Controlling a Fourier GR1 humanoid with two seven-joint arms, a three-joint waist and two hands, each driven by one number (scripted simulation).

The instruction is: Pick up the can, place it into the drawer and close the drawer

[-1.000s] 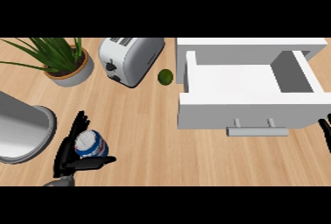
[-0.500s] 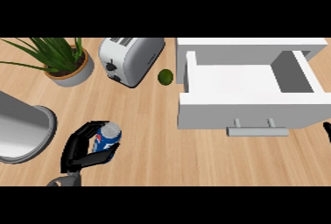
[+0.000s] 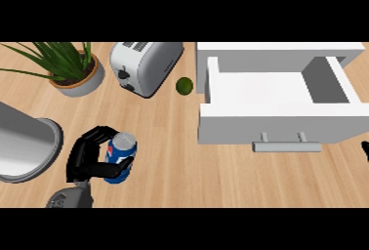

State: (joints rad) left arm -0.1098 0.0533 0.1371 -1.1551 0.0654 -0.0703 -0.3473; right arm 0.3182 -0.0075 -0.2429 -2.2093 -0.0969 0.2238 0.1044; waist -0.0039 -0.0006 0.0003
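Observation:
A blue can (image 3: 121,156) with a silver top leans slightly in my left hand (image 3: 85,159) at the lower left of the head view. The fingers and thumb curl round it from the left and below. The white drawer (image 3: 274,125) stands pulled open at the right, its inside bare, with its grey handle (image 3: 287,146) facing me. The can is well to the left of the drawer's front. Only a black tip of my right hand (image 3: 365,150) shows at the right edge, below the drawer's front corner.
A silver toaster (image 3: 144,66) and a potted plant (image 3: 74,73) stand at the back left. A small green fruit (image 3: 184,85) lies between the toaster and the drawer. A large grey round vessel (image 3: 22,146) sits at the left edge, close to my left hand.
My left hand has closed round the can and carried it a little to the right, now tilted. The right hand's tip has stayed at the right edge.

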